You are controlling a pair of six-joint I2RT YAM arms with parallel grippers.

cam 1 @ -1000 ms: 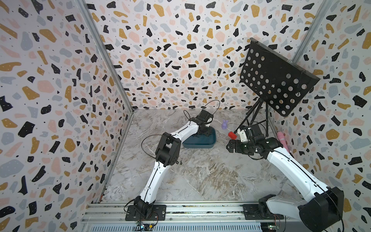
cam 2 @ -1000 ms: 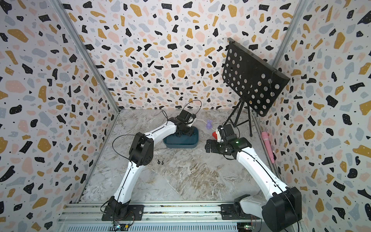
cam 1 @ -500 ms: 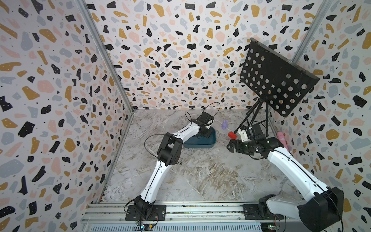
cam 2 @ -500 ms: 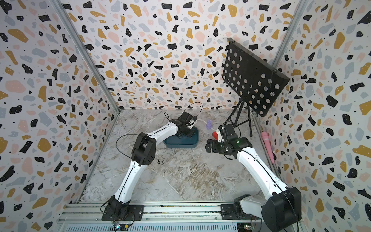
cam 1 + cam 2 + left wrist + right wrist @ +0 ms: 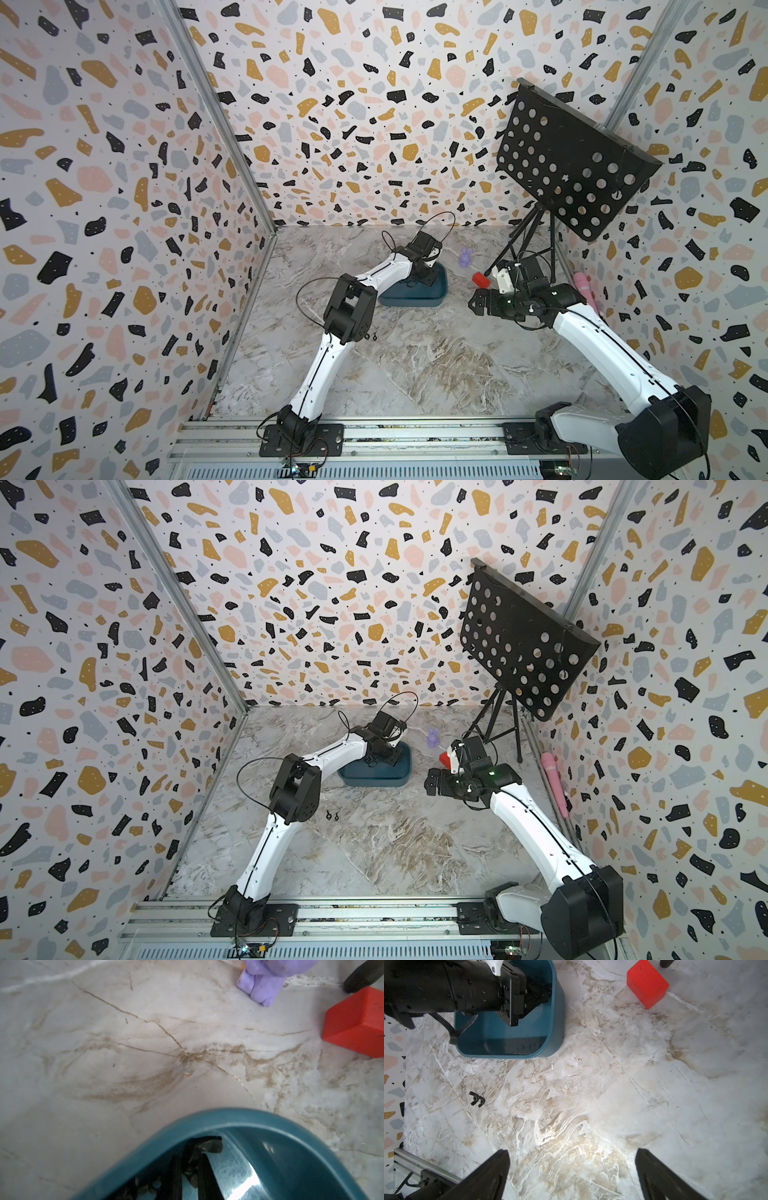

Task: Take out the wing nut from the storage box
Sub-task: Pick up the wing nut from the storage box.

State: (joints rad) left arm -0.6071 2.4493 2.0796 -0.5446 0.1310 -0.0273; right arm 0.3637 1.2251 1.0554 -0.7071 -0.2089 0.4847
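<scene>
1. Jaws of the white-and-black right arm [image 5: 590, 332] are seen spread wide apart in the right wrist view. Only bare marbled worktop [image 5: 591, 1095] is framed between them.
2. Jaws of the white-and-black left arm [image 5: 324, 365] are seen reaching down inside the shallow dark teal-blue plastic storage box [image 5: 415, 300] [image 5: 374, 780] [image 5: 554, 1022]. In the left wrist view they are shown only as dark, blurred shapes behind the box rim [image 5: 228, 1118], so it cannot be told whether they are apart, together or clamped on anything.
3. The storage box is set flat on the far half of the worktop, toward the back wall, with the left arm's wrist above it.
4. Small dark pieces are glimpsed on the box floor beside the left jaws, but they are too blurred to be identified.
5. Two small black metal wing nuts [image 5: 331, 815] [image 5: 476, 1098] are found lying just beside one another on the worktop. They are outside the box, well apart from it, and near the left arm's black elbow joint.
6. A small red plastic block [image 5: 481, 279] [image 5: 357, 1022] [image 5: 646, 982] is placed near the box, on the side toward the right arm.
7. A small purple figure [image 5: 465, 258] [image 5: 264, 982] is seen near the red block, closer to the back wall.
</scene>
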